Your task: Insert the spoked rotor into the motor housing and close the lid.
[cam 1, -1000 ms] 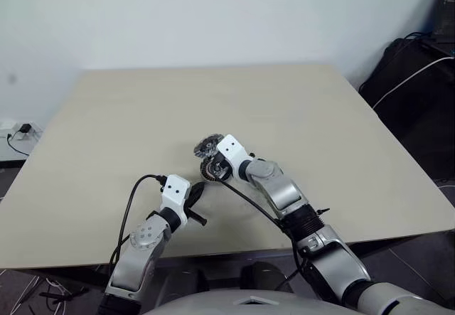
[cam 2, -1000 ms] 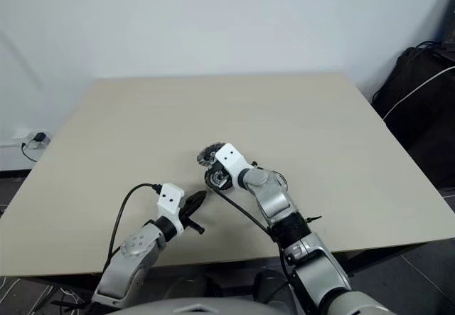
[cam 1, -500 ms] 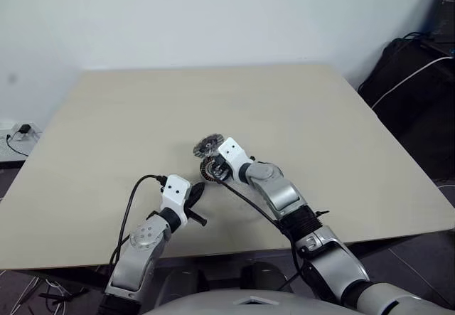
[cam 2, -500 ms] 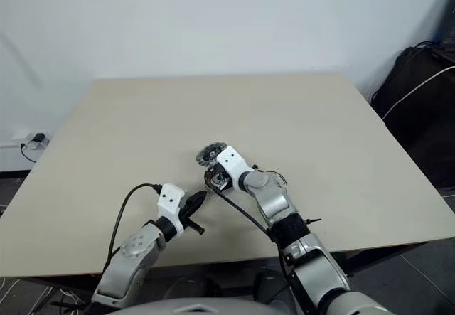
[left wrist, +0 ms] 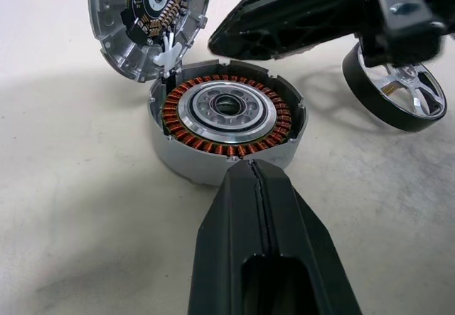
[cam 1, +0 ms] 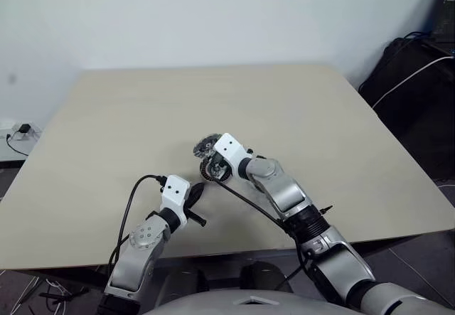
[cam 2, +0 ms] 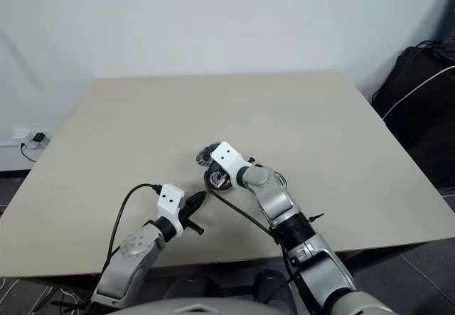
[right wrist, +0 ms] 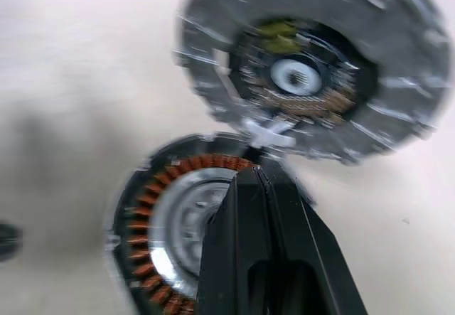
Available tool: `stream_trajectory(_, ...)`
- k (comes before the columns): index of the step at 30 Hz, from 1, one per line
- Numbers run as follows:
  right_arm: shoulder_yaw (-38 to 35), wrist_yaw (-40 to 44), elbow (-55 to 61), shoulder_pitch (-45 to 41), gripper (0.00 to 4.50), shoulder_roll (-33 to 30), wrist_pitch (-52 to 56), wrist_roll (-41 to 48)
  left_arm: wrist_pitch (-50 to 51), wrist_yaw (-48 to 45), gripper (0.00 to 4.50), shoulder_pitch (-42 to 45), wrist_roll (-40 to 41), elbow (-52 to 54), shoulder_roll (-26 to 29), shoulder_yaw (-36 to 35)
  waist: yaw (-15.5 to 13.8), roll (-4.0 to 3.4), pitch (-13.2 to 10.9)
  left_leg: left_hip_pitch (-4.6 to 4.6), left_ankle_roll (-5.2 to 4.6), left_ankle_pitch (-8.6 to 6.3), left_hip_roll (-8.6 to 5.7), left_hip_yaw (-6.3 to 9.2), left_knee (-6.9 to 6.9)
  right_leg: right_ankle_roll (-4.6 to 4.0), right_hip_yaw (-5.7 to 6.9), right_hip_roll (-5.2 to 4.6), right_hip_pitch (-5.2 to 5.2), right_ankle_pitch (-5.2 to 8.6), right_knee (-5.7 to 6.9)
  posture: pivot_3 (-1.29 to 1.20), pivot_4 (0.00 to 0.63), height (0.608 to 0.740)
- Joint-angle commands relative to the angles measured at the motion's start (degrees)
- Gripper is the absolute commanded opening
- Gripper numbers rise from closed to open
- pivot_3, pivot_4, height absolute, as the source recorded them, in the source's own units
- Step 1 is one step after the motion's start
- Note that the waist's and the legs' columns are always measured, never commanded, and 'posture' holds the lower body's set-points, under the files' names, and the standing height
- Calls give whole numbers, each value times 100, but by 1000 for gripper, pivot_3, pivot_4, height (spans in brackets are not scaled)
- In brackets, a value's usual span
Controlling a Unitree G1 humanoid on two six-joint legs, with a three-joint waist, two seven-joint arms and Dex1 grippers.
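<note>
- Since a second ago the right gripper (left wrist: 213, 43) has risen a little and rolled slightly over the parts; the parts and the left arm have kept their places.
- Right gripper: in its own wrist view the two black fingers (right wrist: 274, 244) appear pressed together with only a seam between them, and nothing is held; that view is blurred, so a slight parting cannot be ruled out.
- Left gripper (left wrist: 257, 167): fingers fully together, holding nothing, its tip just short of the near wall of the motor housing (left wrist: 226, 119).
- One motor housing: a grey cup with a ring of copper windings, open at the top, directly ahead of the left gripper's tip and just below the right gripper's fingers.
- One lid (left wrist: 149, 18): raised on its edge at the housing's far rim, ribbed inner face towards the left gripper, beside the right gripper's tip.
- One spoked rotor (left wrist: 397, 93): lying on the table (cam 1: 298, 116) beside the housing, apart from it, under the right gripper's body.
- Two grippers, both empty.
</note>
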State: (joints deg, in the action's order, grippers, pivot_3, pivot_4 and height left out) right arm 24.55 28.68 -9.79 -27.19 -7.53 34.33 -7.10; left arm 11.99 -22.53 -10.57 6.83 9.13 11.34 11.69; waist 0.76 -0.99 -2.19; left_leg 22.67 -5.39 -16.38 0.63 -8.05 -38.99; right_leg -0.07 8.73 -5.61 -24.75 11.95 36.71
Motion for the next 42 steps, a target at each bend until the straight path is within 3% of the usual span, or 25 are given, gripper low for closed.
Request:
stream_trajectory(1, 94, -32, 195, -88, 1201, -55, 140, -171, -46, 4, 0, 46, -4, 166, -7, -11, -9, 1, -1, 0, 0, 0, 0, 0, -1, 0, 0, 0, 0, 0, 0, 0, 0, 740)
stream_trajectory(5, 252, 36, 223, -154, 2502, -169, 233, -300, -35, 24, 0, 42, -8, 171, -15, -14, -9, 2, -1, 0, -1, -1, 0, 0, -2, 1, 0, -1, 1, -1, -3, 0, 0, 740)
stream_trajectory(42, 518, 221, -637, -600, 2502, -182, -4, -670, -92, 95, 0, -24, 27, 211, -31, -16, -2, 4, -5, -1, 0, 0, 0, 0, -1, 1, 3, 0, 2, -1, -1, 0, 0, 740)
